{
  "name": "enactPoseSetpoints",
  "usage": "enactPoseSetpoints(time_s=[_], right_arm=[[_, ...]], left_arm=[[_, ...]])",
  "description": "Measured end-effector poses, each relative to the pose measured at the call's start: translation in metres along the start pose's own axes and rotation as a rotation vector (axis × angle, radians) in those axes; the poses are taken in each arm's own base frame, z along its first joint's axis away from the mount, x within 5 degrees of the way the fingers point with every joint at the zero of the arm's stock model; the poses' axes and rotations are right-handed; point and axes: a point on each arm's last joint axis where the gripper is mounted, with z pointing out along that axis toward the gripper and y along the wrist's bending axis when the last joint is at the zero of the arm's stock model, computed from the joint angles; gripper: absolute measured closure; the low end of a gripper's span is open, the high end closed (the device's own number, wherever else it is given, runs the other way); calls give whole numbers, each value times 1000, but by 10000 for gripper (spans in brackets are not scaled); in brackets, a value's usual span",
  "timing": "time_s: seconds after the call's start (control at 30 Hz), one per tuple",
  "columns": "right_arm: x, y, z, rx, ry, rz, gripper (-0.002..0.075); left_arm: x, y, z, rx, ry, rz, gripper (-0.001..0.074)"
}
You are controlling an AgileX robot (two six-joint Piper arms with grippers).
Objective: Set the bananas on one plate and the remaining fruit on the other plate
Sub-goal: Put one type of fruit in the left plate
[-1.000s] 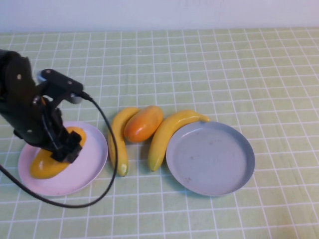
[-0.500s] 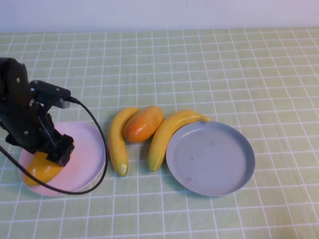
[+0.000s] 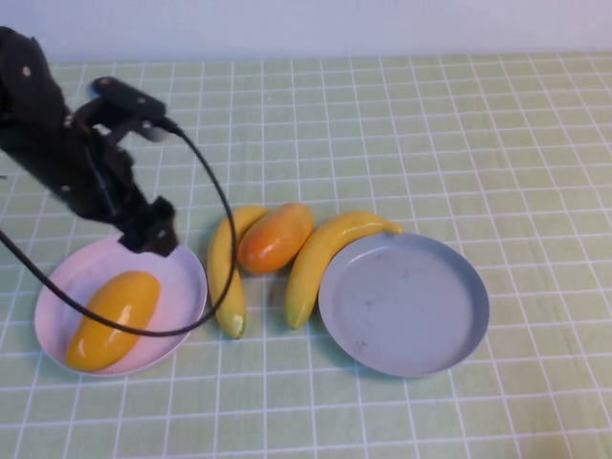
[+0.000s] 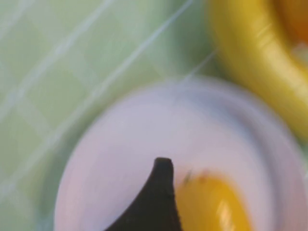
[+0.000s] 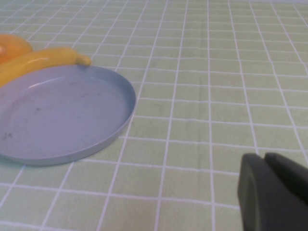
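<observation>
High view: left claw (image 3: 150,232) open above pink plate (image 3: 182,277).

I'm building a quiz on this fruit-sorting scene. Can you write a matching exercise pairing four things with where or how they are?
Things:
1. plump orange fruit
2. round grey-blue plate
3. left gripper
4. right gripper

States:
A. bare, nothing on it
B. shut, low over the checked green cloth
C. lying on the round pale pink plate
D. above the pink plate's far edge, holding nothing

Pairs: 1-C, 2-A, 3-D, 4-B
</observation>
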Motion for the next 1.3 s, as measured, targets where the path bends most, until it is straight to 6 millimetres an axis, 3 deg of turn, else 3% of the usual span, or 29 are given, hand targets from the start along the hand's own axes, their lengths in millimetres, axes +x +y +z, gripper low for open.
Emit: enactPoseSetpoints(time_s=[0.1, 0.37, 0.63, 0.8, 1.1, 1.27, 1.3], right_arm=[[0, 0, 0, 0, 0, 0, 741], [0, 0, 0, 0, 0, 0, 741], [0, 0, 0, 0, 0, 0, 741], [0, 0, 0, 0, 0, 0, 741], [0, 0, 0, 0, 0, 0, 741], [0, 0, 0, 0, 0, 0, 741], [0, 0, 0, 0, 0, 0, 741]], left_arm=[[-18, -19, 1, 39, -115, 134, 66], [-54, -60, 18, 65, -241, 171, 66], [-88, -62, 48, 113, -195, 78, 66], [-94, -59, 66, 128, -154, 72, 66], [-88, -58, 101, 142, -52, 81, 74], [-85, -56, 107, 121, -26, 79, 201], [-85, -55, 108, 118, -25, 72, 197]])
